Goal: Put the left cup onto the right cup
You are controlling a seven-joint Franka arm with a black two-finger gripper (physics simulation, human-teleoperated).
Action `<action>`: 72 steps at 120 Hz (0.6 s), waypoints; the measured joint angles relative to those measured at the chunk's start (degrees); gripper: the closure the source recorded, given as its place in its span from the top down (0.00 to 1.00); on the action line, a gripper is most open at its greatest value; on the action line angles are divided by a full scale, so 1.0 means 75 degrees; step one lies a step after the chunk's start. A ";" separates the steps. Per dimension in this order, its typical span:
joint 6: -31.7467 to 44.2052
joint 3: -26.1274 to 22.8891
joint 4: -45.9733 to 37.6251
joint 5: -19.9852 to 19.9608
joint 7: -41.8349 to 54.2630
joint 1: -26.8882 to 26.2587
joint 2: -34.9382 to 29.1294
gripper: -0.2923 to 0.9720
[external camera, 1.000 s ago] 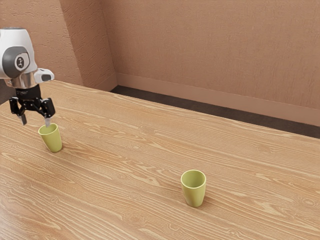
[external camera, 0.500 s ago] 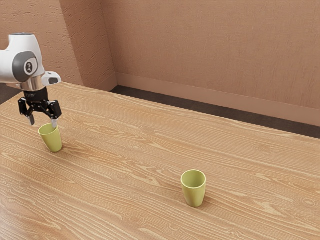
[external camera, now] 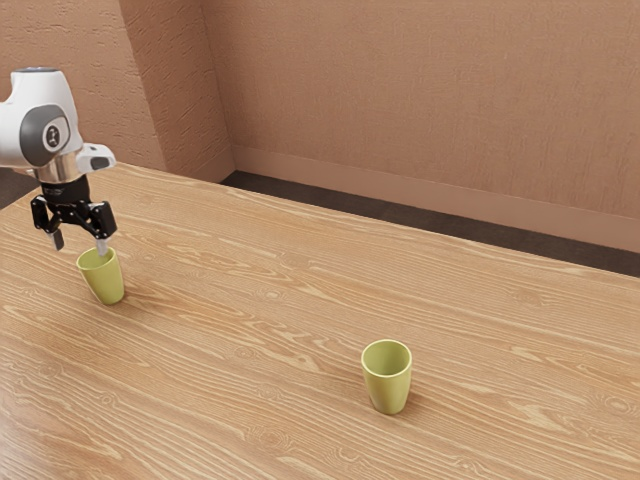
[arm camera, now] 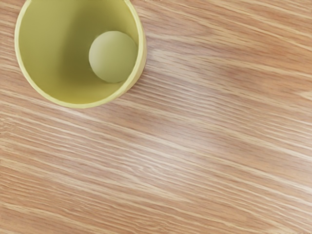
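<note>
Black pincer (external camera: 78, 243) hangs open at the end of the white arm (external camera: 35, 125), at the exterior view's far left, with its two fingers (external camera: 99, 243) spread wide and pointing down at the desk (external camera: 300, 300). It has hold of nothing. One fingertip sits right at the far rim of the left cup (external camera: 103, 277); whether it touches the rim cannot be told. The other fingertip is out past the cup on the exterior view's left, over bare wood.

The left cup is yellow-green and stands upright on the desk, mouth up. From the wrist view the same cup (arm camera: 58, 63) is seen from above, off to one side of the hand rather than centred under it, its round bottom visible inside.

The right cup (external camera: 386, 376), the same colour and also upright, stands well apart, nearer the camera and toward the exterior view's right.
</note>
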 joint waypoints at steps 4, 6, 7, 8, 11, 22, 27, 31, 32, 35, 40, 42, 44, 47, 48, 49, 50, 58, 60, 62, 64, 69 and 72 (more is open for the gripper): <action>0.0021 0.0000 0.0000 0.0000 0.0073 0.0008 0.0015 0.77; 0.0031 0.0000 0.0000 0.0001 0.0110 0.0013 0.0026 0.77; 0.0035 0.0000 0.0000 0.0000 0.0128 0.0015 0.0032 0.77; 0.0039 0.0000 0.0000 0.0000 0.0146 0.0017 0.0037 0.77; 0.0051 0.0000 0.0003 -0.0001 0.0200 0.0028 0.0052 0.77; 0.0083 0.0000 0.0010 -0.0003 0.0384 0.0107 0.0144 0.77; 0.0094 0.0000 0.0013 -0.0005 0.0460 0.0140 0.0174 0.77; 0.0101 0.0000 0.0017 -0.0004 0.0517 0.0159 0.0190 0.77; 0.0102 0.0000 0.0018 -0.0004 0.0531 0.0163 0.0194 0.77; 0.0108 0.0000 0.0026 -0.0006 0.0573 0.0173 0.0204 0.77; 0.0116 0.0000 0.0067 -0.0009 0.0643 0.0181 0.0236 0.77; 0.0119 0.0000 0.0085 -0.0010 0.0670 0.0182 0.0252 0.77; 0.0121 0.0000 0.0105 -0.0010 0.0696 0.0183 0.0270 0.77; 0.0125 0.0000 0.0127 -0.0011 0.0734 0.0183 0.0294 0.77; 0.0126 0.0000 0.0132 -0.0012 0.0746 0.0184 0.0300 0.77; 0.0127 0.0000 0.0137 -0.0012 0.0758 0.0184 0.0305 0.77; 0.0129 0.0000 0.0142 -0.0012 0.0770 0.0184 0.0313 0.77; 0.0152 0.0000 0.0184 -0.0014 0.0861 0.0184 0.0373 0.77; 0.0160 0.0000 0.0198 -0.0014 0.0882 0.0184 0.0391 0.77; 0.0169 0.0002 0.0209 -0.0014 0.0902 0.0182 0.0407 0.77; 0.0178 0.0004 0.0219 -0.0014 0.0922 0.0180 0.0419 0.77; 0.0197 0.0003 0.0253 -0.0012 0.0971 0.0177 0.0455 0.77; 0.0206 0.0002 0.0280 -0.0011 0.1000 0.0175 0.0485 0.77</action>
